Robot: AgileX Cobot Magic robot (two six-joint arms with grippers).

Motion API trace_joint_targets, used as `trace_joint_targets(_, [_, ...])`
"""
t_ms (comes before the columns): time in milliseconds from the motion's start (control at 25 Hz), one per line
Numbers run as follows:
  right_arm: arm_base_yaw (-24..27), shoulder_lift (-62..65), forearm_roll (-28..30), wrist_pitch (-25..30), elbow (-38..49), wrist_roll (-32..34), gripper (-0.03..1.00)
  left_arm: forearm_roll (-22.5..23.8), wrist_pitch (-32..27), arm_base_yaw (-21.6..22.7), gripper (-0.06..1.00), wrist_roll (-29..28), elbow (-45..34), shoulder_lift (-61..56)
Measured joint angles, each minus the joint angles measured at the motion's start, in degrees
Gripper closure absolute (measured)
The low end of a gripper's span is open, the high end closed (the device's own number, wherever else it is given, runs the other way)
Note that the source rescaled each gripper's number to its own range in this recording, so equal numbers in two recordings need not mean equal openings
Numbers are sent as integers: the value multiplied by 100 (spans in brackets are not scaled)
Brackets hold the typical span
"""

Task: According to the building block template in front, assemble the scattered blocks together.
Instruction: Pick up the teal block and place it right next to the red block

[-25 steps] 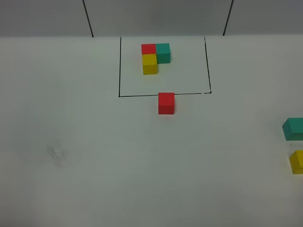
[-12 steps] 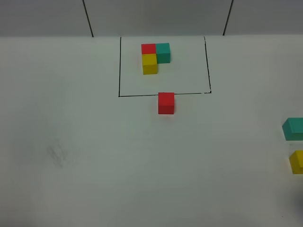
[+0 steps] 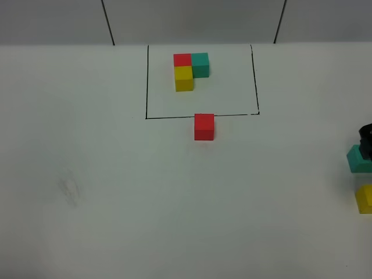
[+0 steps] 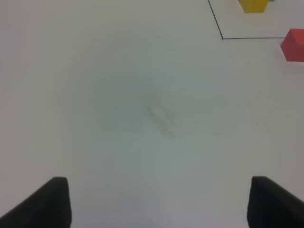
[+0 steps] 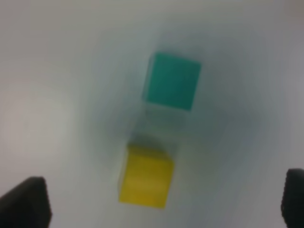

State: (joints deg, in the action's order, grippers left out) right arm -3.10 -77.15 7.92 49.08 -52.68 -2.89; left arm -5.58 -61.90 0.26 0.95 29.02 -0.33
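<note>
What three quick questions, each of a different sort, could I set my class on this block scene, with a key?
1. Multiple choice: which loose block lies nearest the drawn frame? A red, B teal, C yellow.
2. True or false: the loose teal block and the loose yellow block touch each other.
3. Fill in: in the template, the block at the corner of the L is ____.

Key: 1 A, the red block. 2 False, there is a gap between them. 3 Red.
</note>
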Motion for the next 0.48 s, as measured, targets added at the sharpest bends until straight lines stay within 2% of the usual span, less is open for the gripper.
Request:
trace_joint_targets(200, [0, -684, 62, -818, -39, -26, -3, 0, 0, 0, 25, 0, 0, 0])
trace_joint_targets(360, [70, -1135, 36, -1045, -42, -65, -3, 0, 0, 0, 25, 0, 0, 0])
trace_joint_targets(480, [362, -1450, -159, -1165, -42, -65, -3, 0, 0, 0, 25, 0, 0, 0])
